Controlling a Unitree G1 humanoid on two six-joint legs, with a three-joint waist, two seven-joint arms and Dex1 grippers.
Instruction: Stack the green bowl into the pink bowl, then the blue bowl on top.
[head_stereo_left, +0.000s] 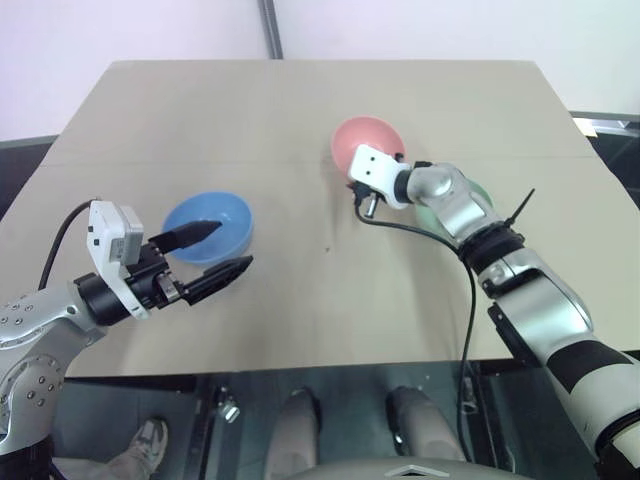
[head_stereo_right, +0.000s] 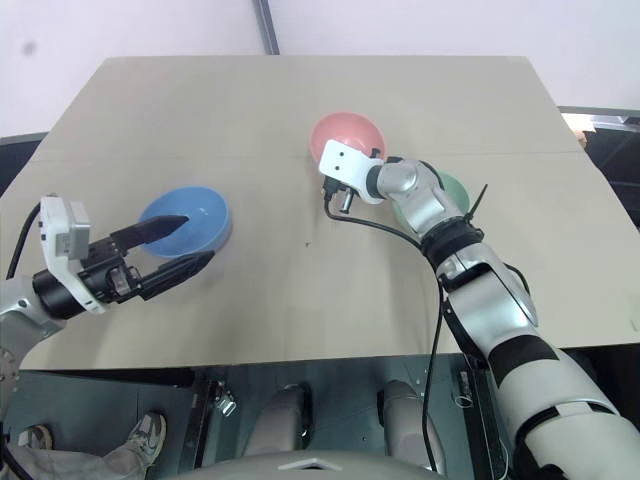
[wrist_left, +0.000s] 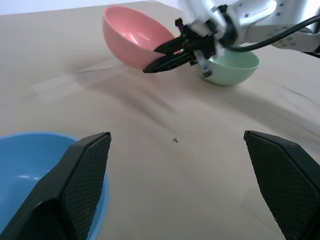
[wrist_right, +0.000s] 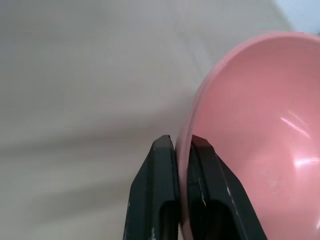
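One tool (wrist_right: 182, 150) pinches the pink bowl (wrist_right: 260, 130) rim.

No writing, label, brand mark, number or sign can be read anywhere in these views — nothing legible at all. The smooth salmon-pink plastic bowl (wrist_right: 260, 130), the pale mint-green plastic bowl (wrist_left: 235, 67) and the sky-blue plastic bowl (head_stereo_left: 215, 222) are plain, and the bare beige tabletop (head_stereo_left: 300, 110) carries no print — just a small dark speck.
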